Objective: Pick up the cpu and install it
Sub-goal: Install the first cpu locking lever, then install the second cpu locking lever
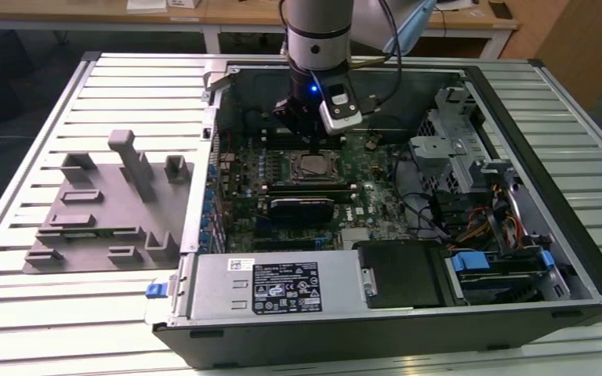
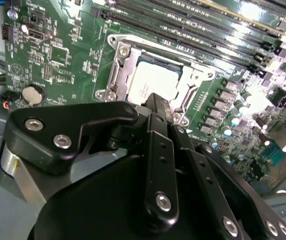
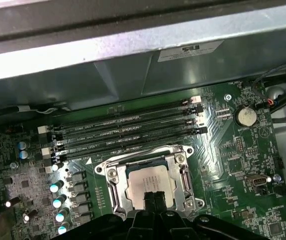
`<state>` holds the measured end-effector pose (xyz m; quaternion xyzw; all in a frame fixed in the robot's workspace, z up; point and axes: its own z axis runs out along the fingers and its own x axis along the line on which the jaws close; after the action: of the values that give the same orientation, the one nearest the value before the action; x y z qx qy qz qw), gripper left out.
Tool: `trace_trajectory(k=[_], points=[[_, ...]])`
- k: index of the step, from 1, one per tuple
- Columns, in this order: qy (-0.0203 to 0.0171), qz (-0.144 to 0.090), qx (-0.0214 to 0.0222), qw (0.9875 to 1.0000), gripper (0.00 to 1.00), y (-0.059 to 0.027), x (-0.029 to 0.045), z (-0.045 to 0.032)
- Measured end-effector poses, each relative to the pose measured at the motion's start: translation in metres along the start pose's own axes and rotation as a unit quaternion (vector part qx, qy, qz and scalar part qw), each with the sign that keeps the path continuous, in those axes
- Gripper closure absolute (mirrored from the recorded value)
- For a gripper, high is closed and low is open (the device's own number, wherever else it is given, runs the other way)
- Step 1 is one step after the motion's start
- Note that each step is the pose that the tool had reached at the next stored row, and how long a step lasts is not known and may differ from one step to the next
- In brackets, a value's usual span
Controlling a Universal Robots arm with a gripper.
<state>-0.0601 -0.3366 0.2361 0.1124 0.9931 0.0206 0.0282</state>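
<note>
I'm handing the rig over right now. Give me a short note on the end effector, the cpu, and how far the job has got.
End effector: fingertips together, just above the cpu, holding nothing.
Cpu: lies flat inside the socket frame on the motherboard, within the open case.
Done: the cpu is picked and placed in the socket.
Left: I can't tell whether it is fully seated, so check that.

A slatted metal table [image 1: 29, 313] carries the open computer case [image 1: 406, 313] and grey fixture [image 1: 92, 227]

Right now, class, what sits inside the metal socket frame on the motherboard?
The cpu lies inside the socket frame, silver top showing. The gripper covers one edge, and whatever lies beneath the chip is hidden.
</note>
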Motion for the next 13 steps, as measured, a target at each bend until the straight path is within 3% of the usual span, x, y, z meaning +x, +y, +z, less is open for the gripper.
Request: trace_trajectory(k=[13], points=[[0.0001, 0.0, -0.0007, 1.0, 0.89, 0.0002, -0.0001, -0.002]])
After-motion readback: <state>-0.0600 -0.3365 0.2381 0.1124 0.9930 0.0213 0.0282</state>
